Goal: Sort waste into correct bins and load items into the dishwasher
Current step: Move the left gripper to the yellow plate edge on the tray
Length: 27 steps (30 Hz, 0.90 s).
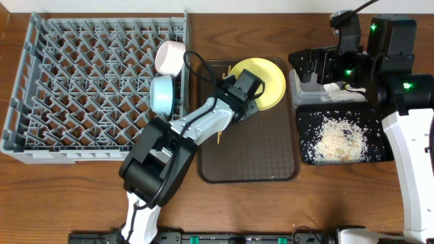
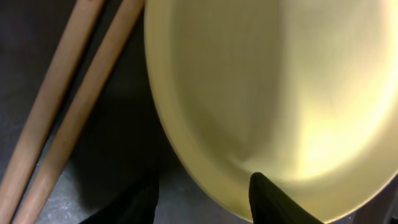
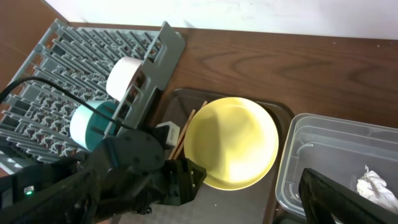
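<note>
The yellow plate [image 1: 264, 80] lies on the brown serving tray [image 1: 271, 163]. My left gripper [image 1: 245, 95] is open at the plate's near-left rim; in the left wrist view [image 2: 205, 202] one finger lies over the plate [image 2: 273, 93] and the other on the tray. The chopsticks [image 2: 68, 118] lie beside the plate. The white bowl [image 1: 169, 55] and light blue bowl [image 1: 163, 93] stand on edge in the grey dish rack [image 1: 81, 88]. My right gripper [image 1: 310, 62] is open and empty above the clear tub [image 1: 305, 95], which holds the tissue [image 3: 376, 186]. The wrapper and cup are out of view.
The black tray [image 1: 386, 152] with scattered rice scraps [image 1: 339, 139] sits in front of the tub at the right. My left arm reaches across the brown tray's left side. The rack's right wall stands close to the tray.
</note>
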Each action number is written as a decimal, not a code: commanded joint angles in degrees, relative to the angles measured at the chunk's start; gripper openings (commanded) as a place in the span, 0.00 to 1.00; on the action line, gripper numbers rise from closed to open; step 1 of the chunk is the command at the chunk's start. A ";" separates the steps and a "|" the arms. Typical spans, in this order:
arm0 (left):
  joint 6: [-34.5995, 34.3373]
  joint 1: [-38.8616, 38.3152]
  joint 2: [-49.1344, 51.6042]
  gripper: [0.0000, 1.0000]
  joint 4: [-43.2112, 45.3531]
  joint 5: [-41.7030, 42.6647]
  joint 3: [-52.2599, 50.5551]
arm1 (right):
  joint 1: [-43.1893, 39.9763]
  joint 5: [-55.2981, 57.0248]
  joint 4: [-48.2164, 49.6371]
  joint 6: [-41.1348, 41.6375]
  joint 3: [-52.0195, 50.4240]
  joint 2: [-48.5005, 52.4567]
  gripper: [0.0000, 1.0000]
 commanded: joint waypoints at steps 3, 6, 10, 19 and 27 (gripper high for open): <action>-1.18 0.50 2.25 0.45 -1.11 1.81 0.50 | -0.33 -0.07 0.09 0.11 0.57 0.07 0.99; -0.28 1.64 2.27 0.45 -2.14 1.77 0.50 | -0.33 -0.07 0.09 0.11 0.57 0.07 0.99; 1.25 3.54 2.27 0.45 -5.62 1.75 0.50 | -0.33 -0.07 0.09 0.11 0.57 0.07 0.99; 2.89 4.31 2.25 0.45 -12.22 2.01 1.62 | -0.33 -0.07 0.09 0.11 0.57 0.07 0.99; 10.47 5.53 2.25 0.45 -26.36 1.81 8.39 | -0.33 -0.07 0.09 0.11 0.57 0.07 0.99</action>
